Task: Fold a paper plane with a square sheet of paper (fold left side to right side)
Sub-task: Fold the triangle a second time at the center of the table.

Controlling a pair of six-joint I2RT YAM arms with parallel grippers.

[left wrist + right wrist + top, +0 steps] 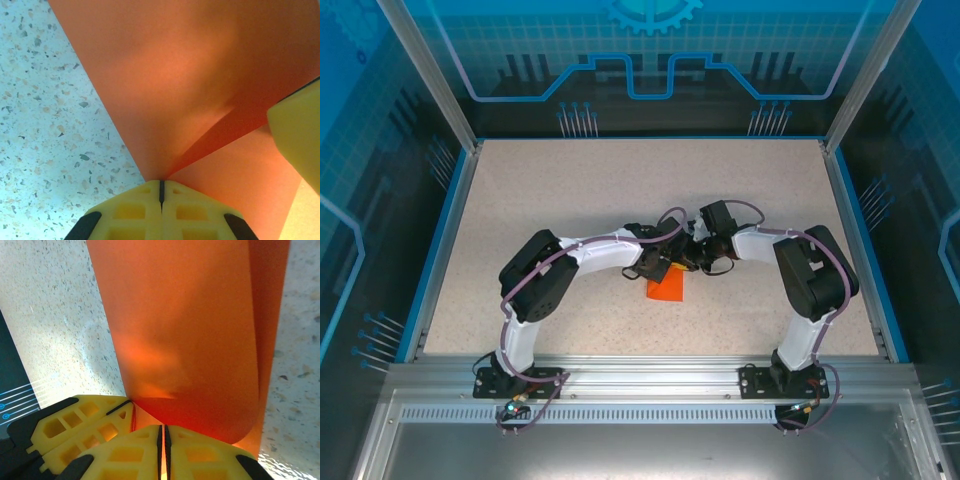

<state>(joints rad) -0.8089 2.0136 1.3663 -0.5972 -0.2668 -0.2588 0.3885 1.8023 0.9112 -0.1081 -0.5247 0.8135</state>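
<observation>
so far, just partway. pinching the square sheet of paper (pixel 665 289) near the middle of the table (pixel 520 200) with the left gripper (pixel 161 187), squeezed shut on it, the right gripper still part open at the paper. bent over, not pressed flat yet. from above, a small orange patch; from the right wrist, the soft curl.

square sheet of paper (pixel 666 288) | bright orange | curled over, partly folded | table centre
</observation>
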